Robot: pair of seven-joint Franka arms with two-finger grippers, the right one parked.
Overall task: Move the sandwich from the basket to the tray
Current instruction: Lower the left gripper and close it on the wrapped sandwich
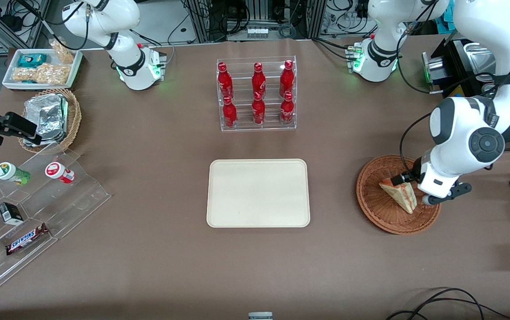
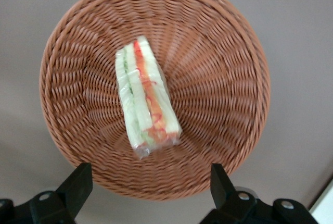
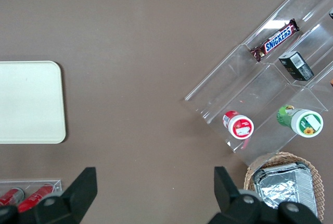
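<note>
Left arm bent down over the wicker basket; gripper hangs above it, fingers spread wide, holding nothing. Sandwich lies in basket; tray well apart.

Brown table fronts cable-strewn metal racks.

wrapped sandwich lies in basket; tray bare.
</note>
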